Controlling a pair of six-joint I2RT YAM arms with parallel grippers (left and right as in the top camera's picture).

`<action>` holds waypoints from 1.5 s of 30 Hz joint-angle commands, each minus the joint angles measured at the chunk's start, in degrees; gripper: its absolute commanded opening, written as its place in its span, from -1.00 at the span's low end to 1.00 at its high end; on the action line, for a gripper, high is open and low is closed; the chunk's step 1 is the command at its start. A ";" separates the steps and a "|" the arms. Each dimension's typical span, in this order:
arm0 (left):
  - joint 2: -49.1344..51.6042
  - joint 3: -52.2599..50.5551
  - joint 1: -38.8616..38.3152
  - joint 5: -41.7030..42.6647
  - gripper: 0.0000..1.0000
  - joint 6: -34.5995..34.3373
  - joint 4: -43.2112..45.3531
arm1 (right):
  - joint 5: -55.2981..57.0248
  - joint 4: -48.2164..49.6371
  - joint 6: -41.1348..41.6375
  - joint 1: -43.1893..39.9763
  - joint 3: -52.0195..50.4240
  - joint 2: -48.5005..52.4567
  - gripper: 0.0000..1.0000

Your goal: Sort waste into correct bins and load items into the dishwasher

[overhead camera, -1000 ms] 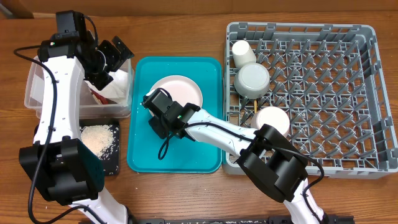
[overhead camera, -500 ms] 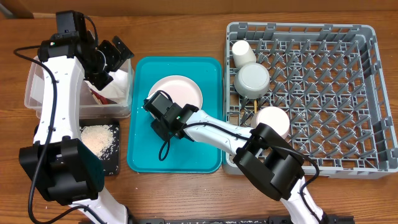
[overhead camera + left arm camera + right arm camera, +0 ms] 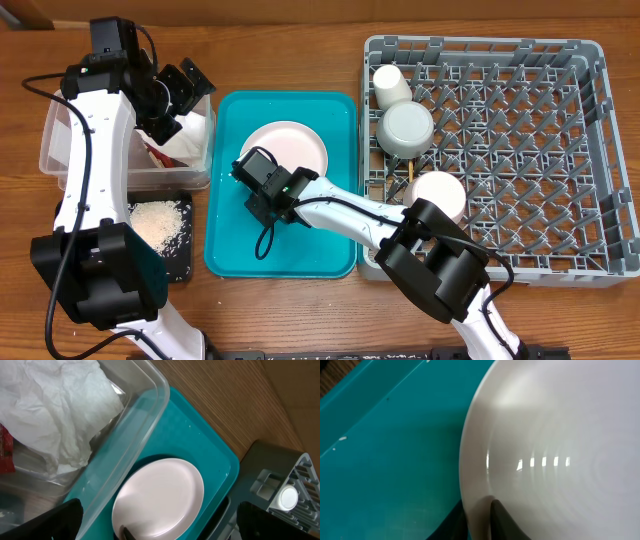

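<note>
The pale pink plate lies on the teal serving tray. My right gripper is at the plate's front-left rim. In the right wrist view its fingers are closing on the rim of the plate, one finger above and one below. My left gripper hangs open and empty over the right edge of the clear tub. The tub holds the crumpled napkin and the red-and-white wrapper. Rice lies on the black tray.
The grey dish rack at the right holds the white cup and two bowls, with the chopsticks partly visible between them. The left wrist view shows the tub wall, napkin and plate.
My right gripper has shifted slightly toward the table's front along the plate's rim. The left arm has not moved.
</note>
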 commanded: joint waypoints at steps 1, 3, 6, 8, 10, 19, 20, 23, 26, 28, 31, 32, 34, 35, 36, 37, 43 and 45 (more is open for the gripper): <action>-0.55 0.74 -0.39 -0.37 1.00 -0.33 -0.09 | 1.03 -1.27 0.44 -0.22 -0.79 1.18 -0.74; -0.55 0.74 -0.39 -0.37 1.00 -0.33 -0.09 | 1.03 -1.27 0.44 -0.22 -0.76 0.92 -0.80; -0.55 0.74 -0.39 -0.37 1.00 -0.31 -0.09 | 1.03 -1.31 0.44 -0.22 -0.76 0.02 -0.91; -0.55 0.74 -0.39 -0.37 1.00 -0.31 -0.09 | 1.03 -1.29 0.46 -0.22 -0.76 -0.68 -0.92; -0.55 0.74 -0.39 -0.37 1.00 -0.33 -0.09 | 1.01 -1.29 0.48 -0.22 -0.76 -1.31 -0.92; -0.55 0.74 -0.39 -0.37 1.00 -0.31 -0.09 | 0.96 -1.03 0.57 -0.22 -0.76 -1.31 -0.92; -0.55 0.74 -0.39 -0.37 1.00 -0.33 -0.09 | 0.85 -1.01 0.70 -0.22 -0.74 -1.42 -0.92; -0.55 0.74 -0.39 -0.37 1.00 -0.33 -0.09 | 0.81 -0.96 0.70 -0.26 -0.72 -1.81 -0.92; -0.55 0.74 -0.39 -0.37 1.00 -0.33 -0.09 | 0.81 -0.59 0.70 -0.28 -0.50 -3.56 -0.92; -0.55 0.74 -0.39 -0.37 1.00 -0.33 -0.09 | 0.81 -0.59 0.74 -0.28 0.02 -5.11 -0.92; -0.55 0.74 -0.39 -0.37 1.00 -0.33 -0.07 | 0.81 -0.59 4.26 -0.35 0.90 -9.57 -0.92; -0.55 0.74 -0.39 -0.37 1.00 -0.31 -0.09 | 0.81 -0.61 5.05 -0.39 0.90 -10.49 -0.92; -0.55 0.74 -0.39 -0.37 1.00 -0.31 -0.07 | 0.79 -1.03 6.69 -0.68 0.90 -13.42 -0.92; -0.55 0.74 -0.39 -0.37 1.00 -0.33 -0.07 | 0.76 -1.18 7.06 -0.83 0.87 -14.21 -0.92; -0.55 0.74 -0.39 -0.37 1.00 -0.31 -0.09 | 0.79 -1.75 8.07 -1.18 0.90 -16.00 -0.92; -0.55 0.74 -0.39 -0.37 1.00 -0.33 -0.09 | 0.72 -2.08 8.55 -1.46 0.90 -16.98 -0.92; -0.55 0.74 -0.39 -0.37 1.00 -0.33 -0.07 | -13.84 -4.24 11.56 -8.63 0.90 -27.63 -0.92; -0.55 0.74 -0.39 -0.37 1.00 -0.33 -0.09 | -21.86 -4.42 11.54 -12.44 0.87 -30.21 -0.92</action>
